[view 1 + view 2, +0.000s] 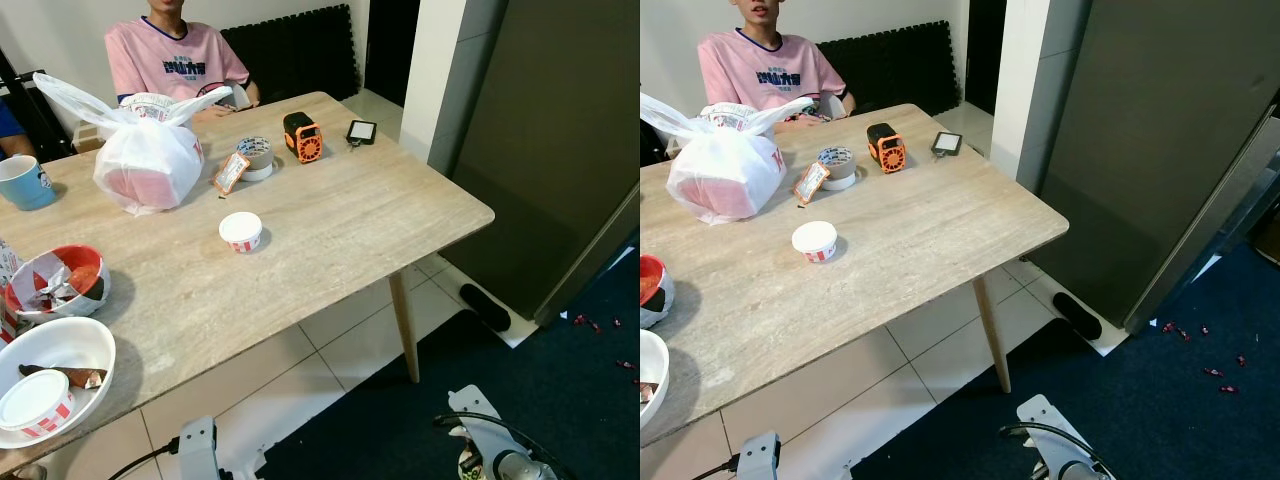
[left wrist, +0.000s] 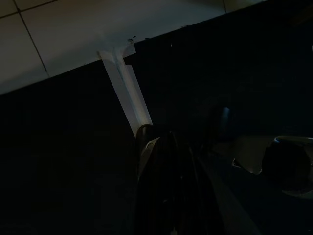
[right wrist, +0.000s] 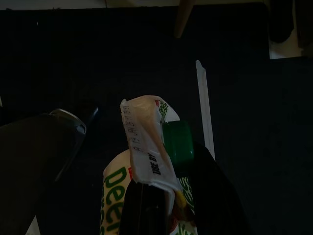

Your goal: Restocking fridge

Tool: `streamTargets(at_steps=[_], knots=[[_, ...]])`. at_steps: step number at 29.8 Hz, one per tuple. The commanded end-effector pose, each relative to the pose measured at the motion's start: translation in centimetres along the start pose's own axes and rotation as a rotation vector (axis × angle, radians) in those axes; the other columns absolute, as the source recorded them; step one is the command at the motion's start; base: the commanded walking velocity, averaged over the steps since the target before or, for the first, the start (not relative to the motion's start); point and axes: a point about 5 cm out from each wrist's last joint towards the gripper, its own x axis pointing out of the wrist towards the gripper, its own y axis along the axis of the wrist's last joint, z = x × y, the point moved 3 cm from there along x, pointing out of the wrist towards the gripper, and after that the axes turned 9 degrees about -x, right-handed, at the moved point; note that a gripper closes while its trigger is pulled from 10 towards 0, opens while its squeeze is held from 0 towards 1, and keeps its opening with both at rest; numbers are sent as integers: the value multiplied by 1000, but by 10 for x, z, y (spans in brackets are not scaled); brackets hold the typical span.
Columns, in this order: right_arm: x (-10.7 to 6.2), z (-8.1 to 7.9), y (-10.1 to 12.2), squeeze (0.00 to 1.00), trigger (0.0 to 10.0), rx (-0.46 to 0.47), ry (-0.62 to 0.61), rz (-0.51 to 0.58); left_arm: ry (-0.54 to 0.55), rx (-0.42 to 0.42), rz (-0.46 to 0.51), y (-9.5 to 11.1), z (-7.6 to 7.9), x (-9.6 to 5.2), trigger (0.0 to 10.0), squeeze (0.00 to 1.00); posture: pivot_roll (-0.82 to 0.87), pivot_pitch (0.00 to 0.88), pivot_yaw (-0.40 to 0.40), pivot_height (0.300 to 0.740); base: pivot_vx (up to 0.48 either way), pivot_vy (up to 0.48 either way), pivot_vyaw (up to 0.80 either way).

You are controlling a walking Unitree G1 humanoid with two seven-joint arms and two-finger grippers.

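The right gripper hangs low over the dark blue rug, its black fingers closed around a packet with a white wrapper, green lettering and a green cap. From the head view the packet peeks out at the bottom edge, below the near corner of the table and on the fridge's side of it. The fridge stands as a tall dark panel beyond the table's right end, its door shut.

The left gripper hangs idle in deep shade well to the left of the table leg, over the line where the rug meets the pale floor tiles; whether its fingers are open or closed cannot be told.

On the table, a white plastic bag with knotted handles sits at the far side, with a small white cup nearer the middle. A roll of tape, an orange speaker and a phone lie toward the far right corner. A blue mug and bowls with food scraps stand at the left end. A person in a pink shirt sits behind the table.
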Motion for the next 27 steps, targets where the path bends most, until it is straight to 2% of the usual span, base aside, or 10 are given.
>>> streamTargets(at_steps=[1,14,21,22,27], knots=[[0,1,2,0,10000,10,-1,7,-11,2,-24,-8,5,0,10000,0,-15,0,5,740,0,0,0],[0,2,-1,0,10000,-14,-20,-3,-3,11,-20,-6,2,0,10000,0,-6,0,5,740,0,0,0],[-1,10,1,0,10000,-24,-58,2,3,15,-13,-2,-1,0,10000,0,-4,0,7,740,0,0,0],[-1,20,10,0,10000,-5,-87,29,8,19,-2,4,-3,0,10000,0,-2,0,11,740,0,0,0],[-1,21,16,0,10000,11,-92,47,8,27,2,6,-5,0,10000,0,-5,0,17,740,0,0,0]])
